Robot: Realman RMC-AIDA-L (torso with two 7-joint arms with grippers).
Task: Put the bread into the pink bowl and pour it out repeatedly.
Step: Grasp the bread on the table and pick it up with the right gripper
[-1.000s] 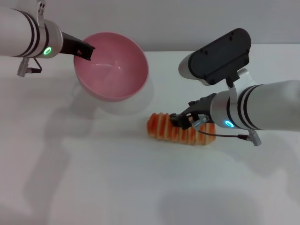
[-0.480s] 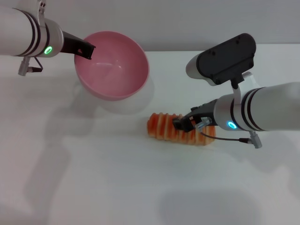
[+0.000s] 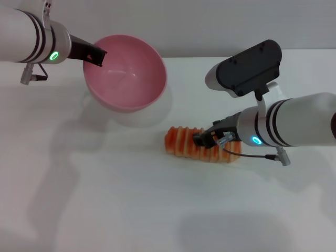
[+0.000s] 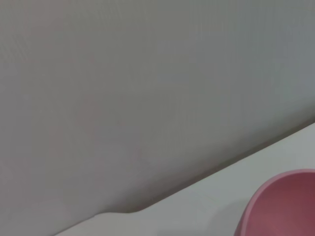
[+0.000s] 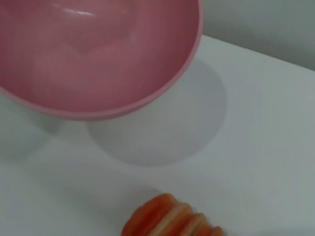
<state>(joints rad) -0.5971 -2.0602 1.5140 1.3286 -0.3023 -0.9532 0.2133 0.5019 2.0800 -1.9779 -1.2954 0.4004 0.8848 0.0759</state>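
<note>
The pink bowl [image 3: 126, 79] hangs tilted above the table, its glossy inside facing me and empty. My left gripper [image 3: 96, 56] is shut on its rim at the far left side. The bowl also shows in the left wrist view [image 4: 283, 206] and the right wrist view [image 5: 93, 54]. The bread [image 3: 181, 143], an orange ridged loaf, lies on the white table to the right of and nearer than the bowl. One end of it shows in the right wrist view [image 5: 167, 219]. My right gripper [image 3: 206, 139] is low over the loaf's middle, touching or just above it.
The white table [image 3: 105, 199] spreads wide around both things. The bowl's shadow falls on the table below it. A grey wall runs along the table's far edge [image 4: 147, 98].
My right gripper has shifted slightly to the right along the bread and the right arm has settled a little. The bread and the held bowl have not moved.
</note>
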